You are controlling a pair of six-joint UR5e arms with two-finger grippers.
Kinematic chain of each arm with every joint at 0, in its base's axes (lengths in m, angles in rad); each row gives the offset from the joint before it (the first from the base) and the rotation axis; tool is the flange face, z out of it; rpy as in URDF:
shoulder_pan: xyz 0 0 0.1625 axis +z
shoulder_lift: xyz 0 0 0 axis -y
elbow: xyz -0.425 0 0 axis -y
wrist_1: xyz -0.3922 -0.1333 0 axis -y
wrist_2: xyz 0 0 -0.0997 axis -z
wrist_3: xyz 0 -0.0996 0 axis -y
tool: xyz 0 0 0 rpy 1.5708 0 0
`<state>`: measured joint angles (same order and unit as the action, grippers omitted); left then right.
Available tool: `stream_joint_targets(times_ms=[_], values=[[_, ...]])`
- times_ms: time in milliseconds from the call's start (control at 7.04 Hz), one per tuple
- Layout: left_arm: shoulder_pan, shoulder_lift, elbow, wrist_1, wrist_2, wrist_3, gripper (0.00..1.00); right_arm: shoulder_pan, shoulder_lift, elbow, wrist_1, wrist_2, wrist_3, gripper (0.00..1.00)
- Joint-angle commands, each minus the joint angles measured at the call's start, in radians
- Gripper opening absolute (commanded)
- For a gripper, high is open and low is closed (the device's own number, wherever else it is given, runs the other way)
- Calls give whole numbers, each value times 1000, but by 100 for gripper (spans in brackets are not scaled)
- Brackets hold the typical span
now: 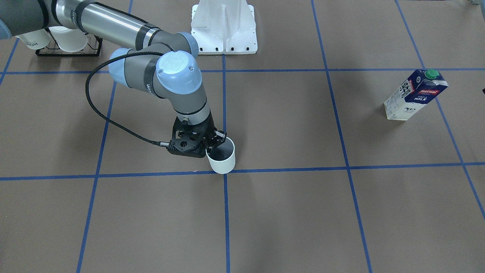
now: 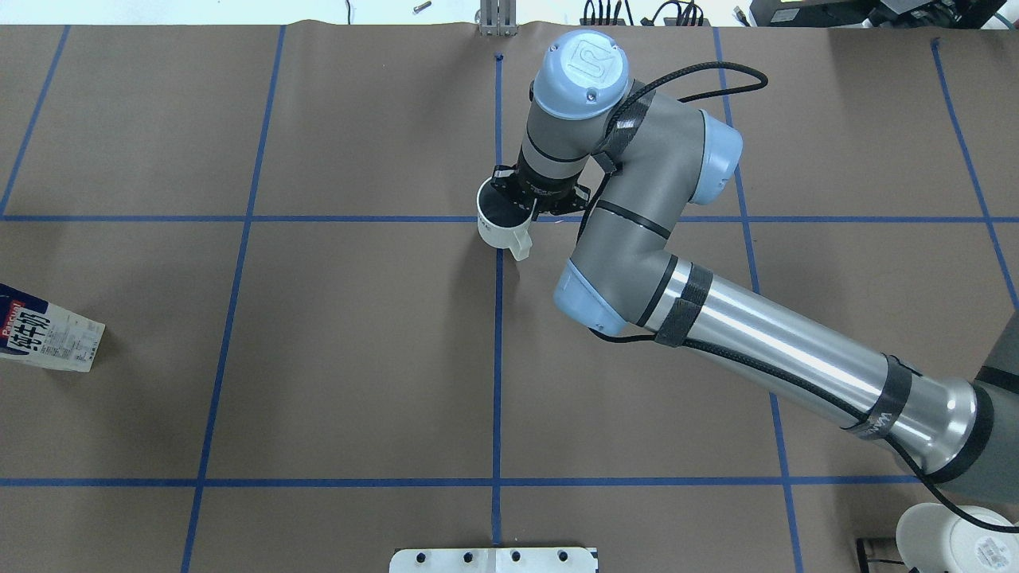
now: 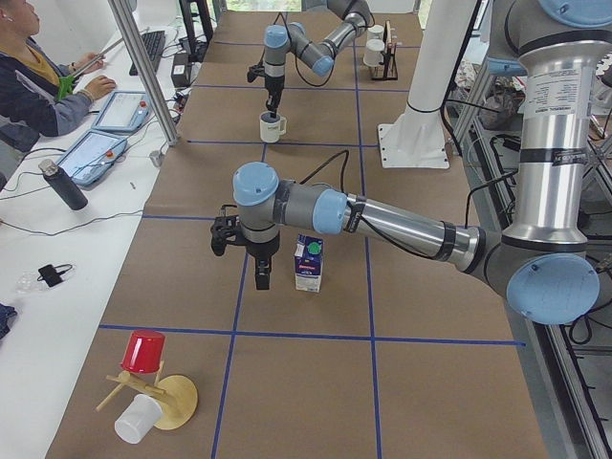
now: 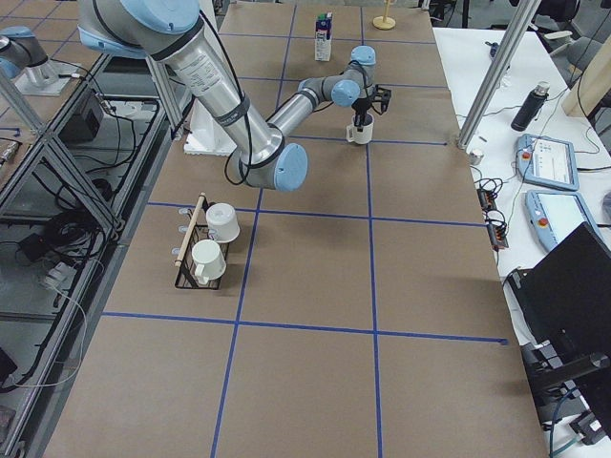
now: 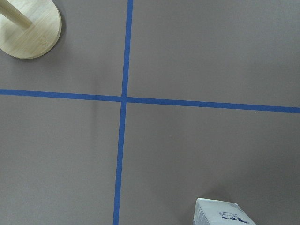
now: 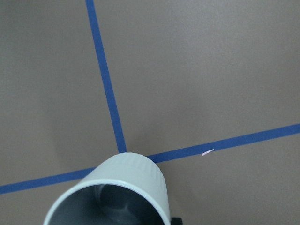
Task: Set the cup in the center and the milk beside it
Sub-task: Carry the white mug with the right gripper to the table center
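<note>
The cup (image 1: 223, 160) is a white mug with a grey inside, at the crossing of the blue tape lines in the table's middle. It also shows in the overhead view (image 2: 495, 227), with its handle toward the robot, and in the right wrist view (image 6: 117, 187). My right gripper (image 1: 216, 141) is shut on the cup's rim, one finger inside and one outside. I cannot tell if the cup touches the table. The milk (image 1: 415, 94) stands upright far off on my left side, also at the overhead view's left edge (image 2: 48, 338). My left gripper (image 3: 263, 277) hangs beside the milk (image 3: 308, 263); I cannot tell if it is open.
A black rack with white cups (image 1: 57, 41) stands near my right arm's base. The white arm mount (image 1: 223, 26) is at the table's robot-side edge. A wooden stand with a red cup (image 3: 148, 368) is at the left end. An operator (image 3: 29, 67) sits beyond the table.
</note>
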<state>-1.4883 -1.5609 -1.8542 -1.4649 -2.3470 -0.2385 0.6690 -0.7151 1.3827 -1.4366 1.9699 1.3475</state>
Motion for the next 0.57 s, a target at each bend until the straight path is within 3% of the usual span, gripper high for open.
stream_joint_targets(times_ms=[0,426], values=[[-1,-1,1,0,0,-1,98,-8,-1,-2,1,0,1,0],[-1,-1,1,0,-2,-2,98,-16,-3,-2,1,0,-1,0]])
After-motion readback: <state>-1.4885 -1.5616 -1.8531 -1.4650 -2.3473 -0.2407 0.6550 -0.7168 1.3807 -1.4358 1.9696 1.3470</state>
